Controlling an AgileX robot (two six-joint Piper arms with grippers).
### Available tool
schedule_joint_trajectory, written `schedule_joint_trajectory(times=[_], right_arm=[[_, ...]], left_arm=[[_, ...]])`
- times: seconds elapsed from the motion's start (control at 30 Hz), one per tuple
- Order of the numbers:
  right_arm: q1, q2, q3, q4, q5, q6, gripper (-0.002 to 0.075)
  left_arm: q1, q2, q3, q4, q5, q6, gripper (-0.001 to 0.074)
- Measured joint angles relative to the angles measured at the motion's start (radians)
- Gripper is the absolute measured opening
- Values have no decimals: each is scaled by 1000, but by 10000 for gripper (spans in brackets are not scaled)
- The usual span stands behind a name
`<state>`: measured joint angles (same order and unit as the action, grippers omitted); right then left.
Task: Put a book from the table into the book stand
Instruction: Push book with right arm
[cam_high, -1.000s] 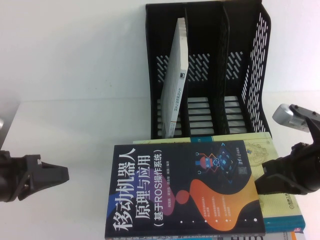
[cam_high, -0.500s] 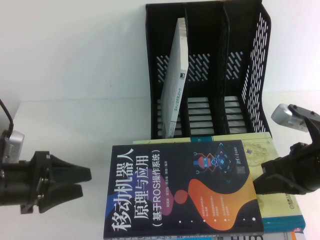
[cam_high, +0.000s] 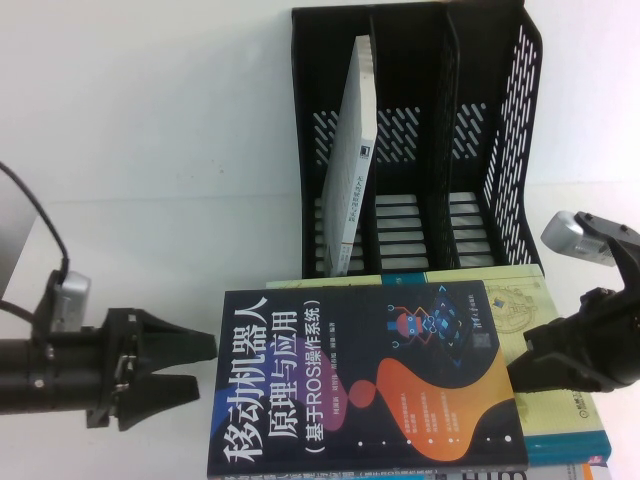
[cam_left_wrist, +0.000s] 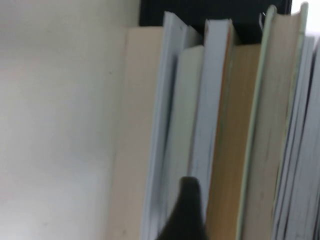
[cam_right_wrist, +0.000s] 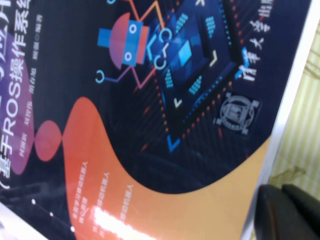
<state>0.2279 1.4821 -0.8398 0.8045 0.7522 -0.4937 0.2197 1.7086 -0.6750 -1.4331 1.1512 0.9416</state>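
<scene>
Lying flat: the book (cam_high: 368, 378), dark cover up with white Chinese title, is placed on top of a pile of books at the near edge of the tabletop (cam_high: 160, 160).
Under it: a pale yellow-and-teal hardcover (cam_high: 548, 340) is seen sticking out on the right and far side.
Book stand: the black book stand (cam_high: 420, 140) is set upright just behind the pile; a thin white-grey book (cam_high: 352, 160) is leaned in its left slot, the middle and right slots are seen bare.
Left end effector: the left end effector (cam_high: 196, 368) is held low, just left of the book's left edge, fingers spread apart, nothing between them; no contact with the book can be made out.
Left wrist view: page edges of the stacked books (cam_left_wrist: 220, 135) are seen close up, with one dark fingertip (cam_left_wrist: 186, 210) in front.
Right end effector: the right end effector (cam_high: 520, 368) is placed at the book's right edge, above the hardcover; it is closed.
Right wrist view: the book's cover (cam_right_wrist: 150, 100) with robot graphic fills the frame, a dark fingertip (cam_right_wrist: 287, 212) is seen at its edge.
</scene>
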Motion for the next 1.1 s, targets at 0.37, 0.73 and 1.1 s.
schedule_joint_trajectory(times=[0.37,0.73,1.1], right_arm=[[0,0,0,-6,11,-2,-3],[0,0,0,-7,16,-11,-3],[0,0,0,52,36,-114,-3]], left_arm=[[-86,0,0,-86,0,47,689],[-86,-10,0,-74,0,73,692],[-162,-10,0,-109,0,84,692]])
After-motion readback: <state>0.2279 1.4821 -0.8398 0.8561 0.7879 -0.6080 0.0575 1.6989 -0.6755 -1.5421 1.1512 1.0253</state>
